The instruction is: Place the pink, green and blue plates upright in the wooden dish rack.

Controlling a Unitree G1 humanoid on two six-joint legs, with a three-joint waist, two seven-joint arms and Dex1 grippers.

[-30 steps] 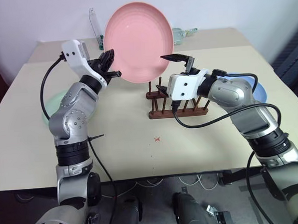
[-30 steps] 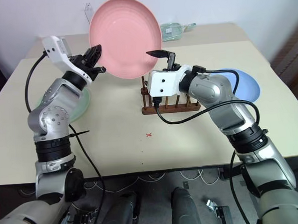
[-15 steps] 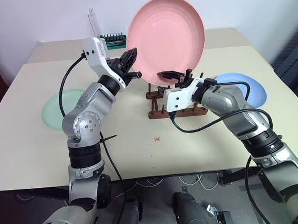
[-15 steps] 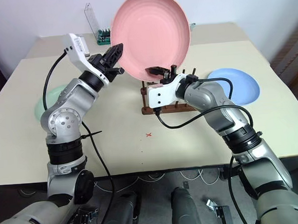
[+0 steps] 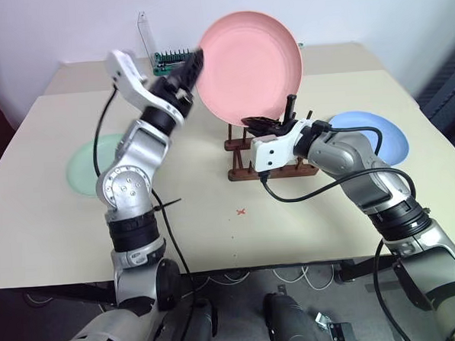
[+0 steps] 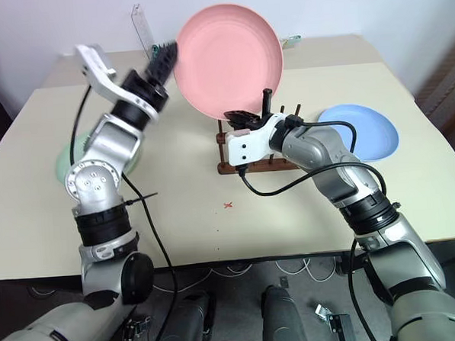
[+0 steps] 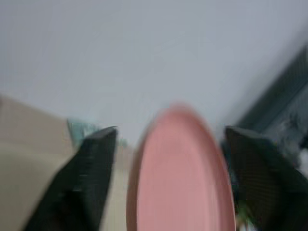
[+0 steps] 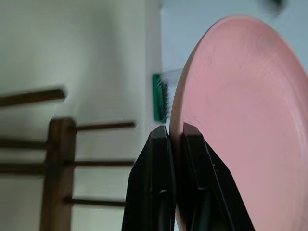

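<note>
My right end effector [image 5: 265, 123] is clamped on the lower rim of the pink plate [image 5: 249, 66], and the plate stands upright in the air just above the wooden dish rack [image 5: 271, 157]. My left end effector [image 5: 189, 68] is beside the plate's edge with its fingers [image 7: 91, 168] spread apart, one on each side of the rim without pressing it, so I judge the right arm alone carries the plate now.

To do this step well, I would keep the plate vertical, line its lower edge with a gap between two pegs on both rails, and lower it slowly. I would not open the right grip until the rim sits on the rails and leans on the pegs, because the plate could roll or tip the small rack. The left arm should move away sideways so it does not knock the rim.

The pink plate is round, matte salmon colour, with a shallow raised rim and no pattern. The green plate [image 5: 90, 164] lies flat on the surface at my left, the blue plate [image 5: 374, 130] flat at my right, beside the rack.
</note>
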